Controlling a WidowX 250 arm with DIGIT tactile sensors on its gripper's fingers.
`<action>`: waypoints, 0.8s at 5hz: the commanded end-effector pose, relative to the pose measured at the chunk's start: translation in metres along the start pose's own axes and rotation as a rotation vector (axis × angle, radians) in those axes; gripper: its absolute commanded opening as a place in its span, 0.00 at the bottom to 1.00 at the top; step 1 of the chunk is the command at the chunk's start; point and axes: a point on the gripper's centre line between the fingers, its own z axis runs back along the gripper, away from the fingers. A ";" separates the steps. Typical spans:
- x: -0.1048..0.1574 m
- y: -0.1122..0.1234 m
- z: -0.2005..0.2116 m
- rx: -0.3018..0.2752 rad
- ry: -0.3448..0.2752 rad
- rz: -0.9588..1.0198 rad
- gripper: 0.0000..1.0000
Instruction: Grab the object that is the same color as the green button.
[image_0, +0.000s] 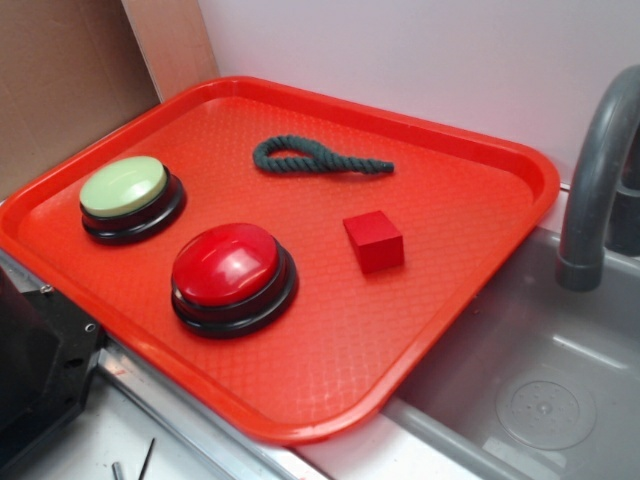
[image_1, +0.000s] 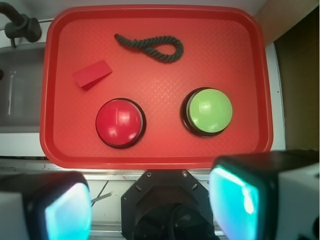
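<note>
A dark green twisted rope with a loop at one end lies flat at the far side of the red tray; the wrist view shows the rope near the tray's top edge. The pale green button on its black base sits at the tray's left, and in the wrist view the green button is right of centre. My gripper hangs high above the tray's near edge, well short of the rope, jaws wide apart with nothing between the two teal pads. The gripper is outside the exterior view.
A red button on a black base stands near the tray's front. A small red cube lies to its right. A grey sink with a faucet adjoins the tray's right side. The robot's black base sits below the gripper.
</note>
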 end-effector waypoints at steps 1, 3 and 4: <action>0.000 0.000 0.000 0.000 0.000 0.000 1.00; 0.030 0.000 -0.018 -0.098 -0.055 0.356 1.00; 0.056 0.003 -0.039 -0.064 -0.127 0.597 1.00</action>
